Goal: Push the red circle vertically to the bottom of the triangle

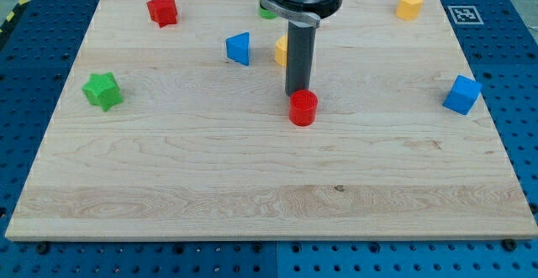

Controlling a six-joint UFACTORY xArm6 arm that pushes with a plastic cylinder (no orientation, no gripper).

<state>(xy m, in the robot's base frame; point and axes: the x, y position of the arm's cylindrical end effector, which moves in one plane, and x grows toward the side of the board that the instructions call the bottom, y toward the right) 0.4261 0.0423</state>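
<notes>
The near half of the desk (252,202) is bare wood. Past it, about mid-board, sits the red circle (303,107), a short upright cylinder; being round, it points no particular way and has no long axis across the board, only its short vertical one. My tip (298,93) stands right at its far edge, seemingly touching, which I judge is the place to shove it toward the view's bottom. There is no pincer on this rod, so no opening to report. The blue triangle (239,48) lies farther back and to the view's left, so the circle is already below it but off to the right of its column. Behind the rod peeks a yellow block (281,50). At the sides: green star (102,90), blue cube (462,94). Farthest: red star (162,10), green block (266,12), yellow block at right (409,4)
</notes>
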